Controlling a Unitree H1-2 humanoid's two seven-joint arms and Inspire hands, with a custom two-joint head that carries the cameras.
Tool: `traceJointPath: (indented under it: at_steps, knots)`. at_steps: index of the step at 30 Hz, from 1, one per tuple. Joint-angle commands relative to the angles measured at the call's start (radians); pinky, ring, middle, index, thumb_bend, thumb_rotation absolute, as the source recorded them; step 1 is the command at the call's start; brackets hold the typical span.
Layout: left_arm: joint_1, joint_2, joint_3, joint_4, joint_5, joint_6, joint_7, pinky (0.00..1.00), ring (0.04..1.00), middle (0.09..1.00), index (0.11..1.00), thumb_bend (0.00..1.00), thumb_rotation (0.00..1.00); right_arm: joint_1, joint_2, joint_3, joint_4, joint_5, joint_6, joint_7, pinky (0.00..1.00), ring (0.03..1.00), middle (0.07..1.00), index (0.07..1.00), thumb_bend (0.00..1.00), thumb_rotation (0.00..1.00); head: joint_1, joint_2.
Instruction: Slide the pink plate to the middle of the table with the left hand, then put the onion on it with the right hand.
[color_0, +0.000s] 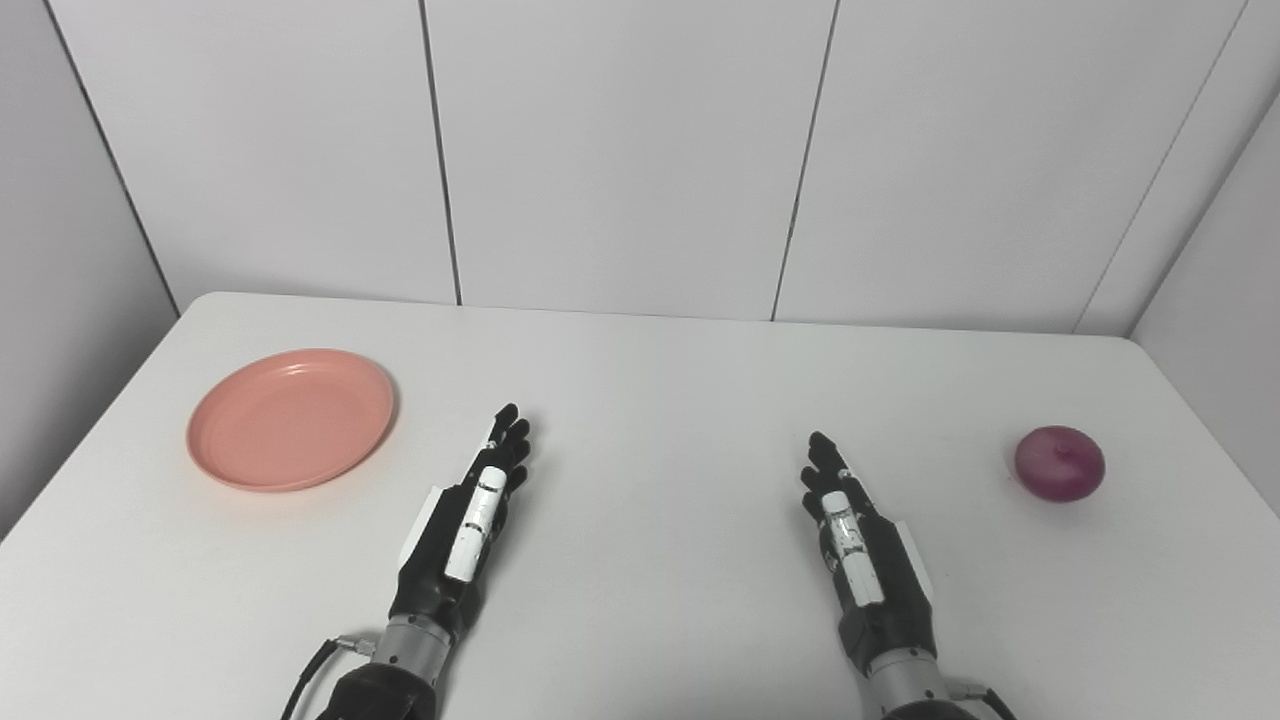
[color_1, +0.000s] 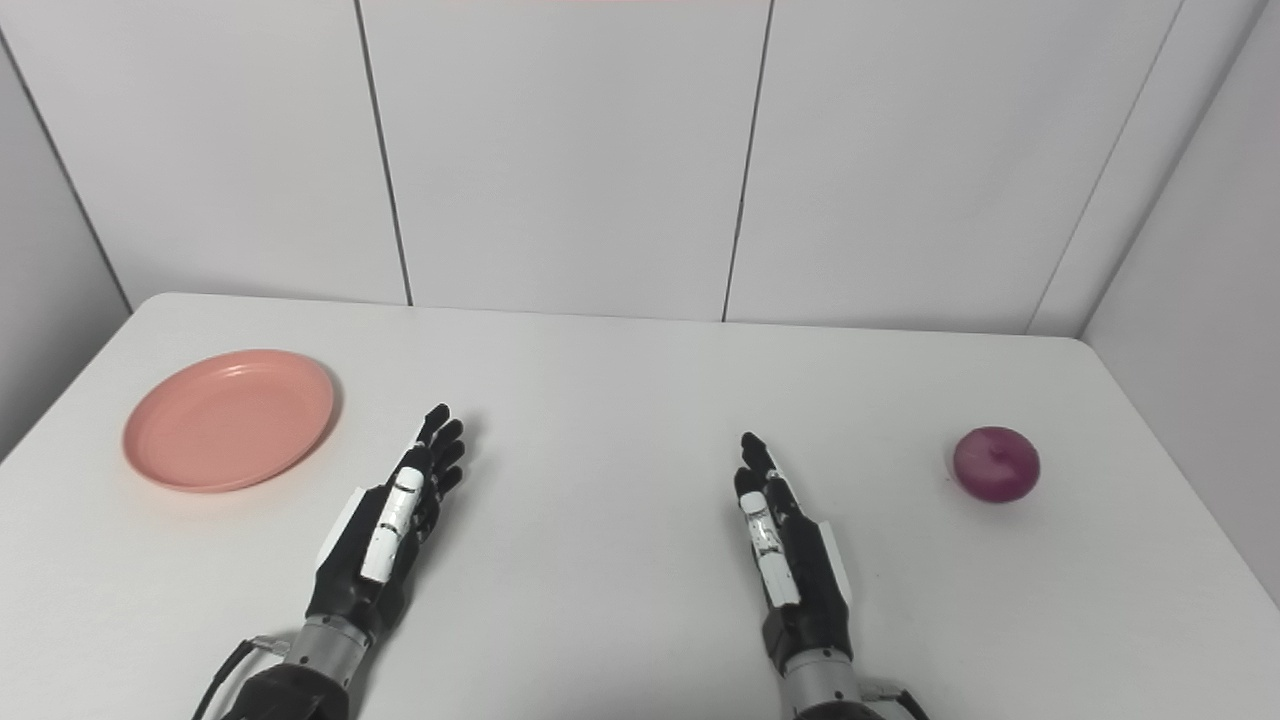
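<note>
Resting low over the white table (color_0: 640, 380), nearest the camera: black-and-white left hand (color_0: 470, 525) and right hand (color_0: 855, 540), both with fingers stretched forward, lying well apart, holding nothing. Sitting at the table's left side, well apart from the middle and just beyond the left hand: round, shallow, smooth pink plastic plate (color_0: 290, 418), bare and apparently unmoved, so seemingly nothing done yet, sliding and placing both remaining. Lying near the right edge, well apart from the right hand: glossy purple-red onion (color_0: 1060, 463), rounded, skin intact.

One pink plate (color_0: 290, 418), one onion (color_0: 1059, 463) (purple), one table (color_0: 640, 380).
</note>
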Motion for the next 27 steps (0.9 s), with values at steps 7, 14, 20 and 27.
traceJointPath:
  at_steps: [7, 14, 20, 27]
  knots:
    - [-0.016, 0.002, 0.005, -0.005, -0.020, -0.011, -0.012, 1.00, 1.000, 1.000, 1.000, 0.46, 1.00, -0.029, 0.006, 0.005, -0.024, -0.014, -0.047, -0.005, 1.00, 0.981, 0.968, 0.939, 0.47, 0.82, -0.001, -0.002]
    - [-0.017, 0.005, 0.002, -0.004, -0.025, -0.012, -0.012, 1.00, 1.000, 1.000, 1.000, 0.47, 1.00, -0.029, 0.004, 0.004, -0.018, -0.017, -0.055, -0.002, 1.00, 0.977, 0.966, 0.939, 0.47, 0.82, -0.001, -0.001]
    - [-0.016, 0.006, 0.003, 0.000, -0.029, -0.014, -0.015, 1.00, 1.000, 1.000, 1.000, 0.47, 1.00, -0.030, 0.001, 0.006, -0.014, -0.023, -0.059, -0.001, 1.00, 0.973, 0.962, 0.939, 0.48, 0.81, 0.001, -0.003]
    - [-0.015, 0.001, -0.006, 0.011, -0.023, -0.018, -0.017, 1.00, 1.000, 1.000, 1.000, 0.49, 1.00, -0.027, -0.010, -0.001, -0.016, -0.010, -0.050, 0.008, 1.00, 0.974, 0.962, 0.938, 0.52, 0.79, 0.077, -0.024]
